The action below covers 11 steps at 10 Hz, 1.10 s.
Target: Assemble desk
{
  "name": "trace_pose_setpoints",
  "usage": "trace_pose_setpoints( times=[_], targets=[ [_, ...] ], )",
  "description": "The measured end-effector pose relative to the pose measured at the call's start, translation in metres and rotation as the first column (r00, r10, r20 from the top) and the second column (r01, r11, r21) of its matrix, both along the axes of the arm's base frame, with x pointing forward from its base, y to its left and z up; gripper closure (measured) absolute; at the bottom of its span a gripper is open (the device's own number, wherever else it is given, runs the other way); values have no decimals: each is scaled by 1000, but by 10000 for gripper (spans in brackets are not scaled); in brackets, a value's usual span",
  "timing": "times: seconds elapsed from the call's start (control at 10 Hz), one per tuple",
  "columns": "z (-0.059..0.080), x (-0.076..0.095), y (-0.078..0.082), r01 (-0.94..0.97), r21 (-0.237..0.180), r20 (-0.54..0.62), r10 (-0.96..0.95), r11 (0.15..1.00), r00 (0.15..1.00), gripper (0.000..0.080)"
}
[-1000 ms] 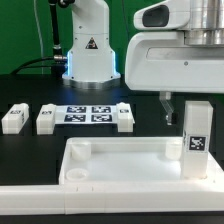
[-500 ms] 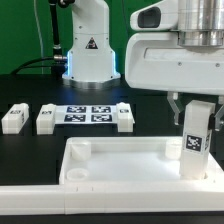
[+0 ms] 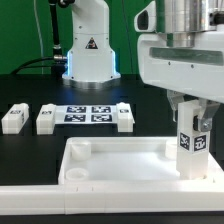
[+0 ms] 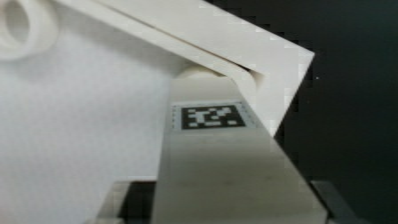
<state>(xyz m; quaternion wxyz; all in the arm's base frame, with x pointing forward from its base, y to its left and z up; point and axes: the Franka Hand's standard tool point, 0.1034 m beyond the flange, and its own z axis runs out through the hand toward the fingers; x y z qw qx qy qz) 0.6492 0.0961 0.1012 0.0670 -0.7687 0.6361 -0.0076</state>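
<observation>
The white desk top [image 3: 110, 150], a shallow tray with a rim, lies near the table's front. A white square-post leg [image 3: 192, 140] with a black-white tag stands upright in the top's near corner on the exterior view's right. My gripper [image 3: 190, 110] comes down from above and is shut on the leg's upper end, a finger on each side. In the wrist view the leg [image 4: 222, 150] runs out from between the jaws to the corner of the desk top [image 4: 89, 110], and its tag [image 4: 214, 117] faces the camera.
Three more white legs [image 3: 14, 117] [image 3: 46, 119] [image 3: 122, 118] lie on the black table behind the top, around the marker board [image 3: 88, 113]. The arm's base [image 3: 88, 50] stands at the back. A long white bar [image 3: 60, 200] lies along the front edge.
The fingers have closed from open onto the leg's upper end. The hand has turned and shifted slightly toward the exterior view's left, and the leg has turned with it.
</observation>
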Motion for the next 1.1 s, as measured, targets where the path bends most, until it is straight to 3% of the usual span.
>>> trace_pose_setpoints(
  times=[0.3,0.9,1.0,1.1],
  targets=[
    [-1,0,1,246,45,-35,-244,968,969,508],
    [-1,-2,3,509,49,-94,-503,860,859,508],
    [-1,-1,2,530,51,-90,-525,846,846,430],
    [-1,-1,3,519,51,-88,-513,853,854,430]
  ],
)
